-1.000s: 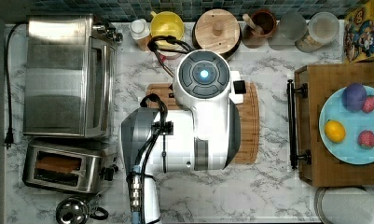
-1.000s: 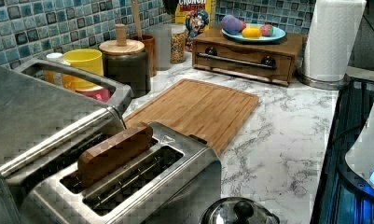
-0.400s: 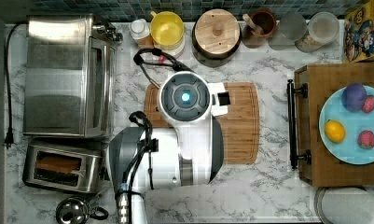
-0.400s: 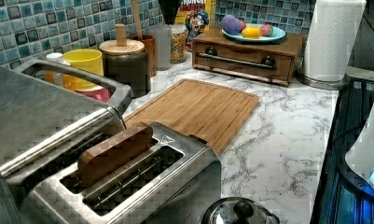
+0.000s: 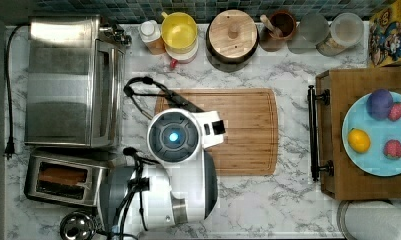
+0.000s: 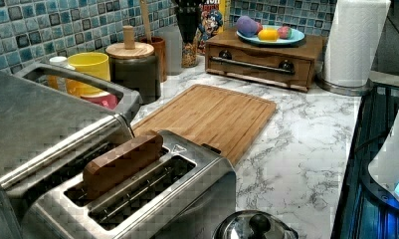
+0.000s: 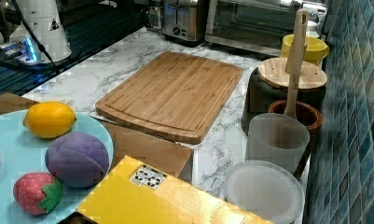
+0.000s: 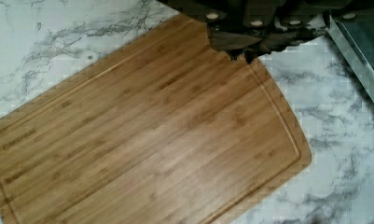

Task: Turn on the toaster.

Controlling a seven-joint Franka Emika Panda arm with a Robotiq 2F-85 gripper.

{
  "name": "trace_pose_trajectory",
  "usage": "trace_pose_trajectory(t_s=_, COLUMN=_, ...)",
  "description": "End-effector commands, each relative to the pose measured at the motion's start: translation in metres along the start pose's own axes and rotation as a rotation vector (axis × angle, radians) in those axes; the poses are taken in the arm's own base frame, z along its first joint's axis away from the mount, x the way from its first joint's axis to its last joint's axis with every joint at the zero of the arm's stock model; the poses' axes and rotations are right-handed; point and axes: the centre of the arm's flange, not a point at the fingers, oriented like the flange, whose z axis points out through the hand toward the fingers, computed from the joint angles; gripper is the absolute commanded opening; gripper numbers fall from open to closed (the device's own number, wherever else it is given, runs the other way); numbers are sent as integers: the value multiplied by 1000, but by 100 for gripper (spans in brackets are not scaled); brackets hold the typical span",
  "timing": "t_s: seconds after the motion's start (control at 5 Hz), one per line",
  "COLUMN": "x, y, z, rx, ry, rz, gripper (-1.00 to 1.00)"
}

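The toaster (image 5: 62,178) sits at the top view's lower left, beside the arm (image 5: 174,165). In the left view, it holds a brown slice (image 6: 123,160). The wrist view shows the claw (image 8: 261,35) over the cutting board (image 8: 142,135); grip cannot be told.

the arm (image 5: 175,165) hides the cutting board's (image 5: 238,130) near-left corner in the top view. the gripper (image 8: 257,32) is cut off by the wrist view's edge; its finger state cannot be determined.
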Motion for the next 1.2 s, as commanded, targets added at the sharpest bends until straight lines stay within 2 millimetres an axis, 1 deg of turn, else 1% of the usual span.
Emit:
trace_pose_trajectory(t_s=0.2, x=-104, y=-21, z=22, rx=98, ry=-21, rz=-160, gripper=-100)
trace_pose_trajectory(t_s=0.4, x=-125, y=-22, z=23, rx=122, ry=-20, rz=-195, gripper=-100)
trace_pose_trajectory(t_s=0.6, x=-137, y=-24, z=30, rx=137, ry=-48, rz=-196, gripper=-100)
trace_pose_trajectory(t_s=0.8, x=-156, y=-30, z=50, rx=107, ry=-78, rz=-217, gripper=-100)
trace_pose_trajectory(t_s=1.0, x=-175, y=-33, z=62, rx=90, ry=-142, rz=-247, gripper=-100)
trace_pose_trajectory(t_s=1.2, x=-199, y=-32, z=64, rx=128, ry=-124, rz=-315, gripper=-100)
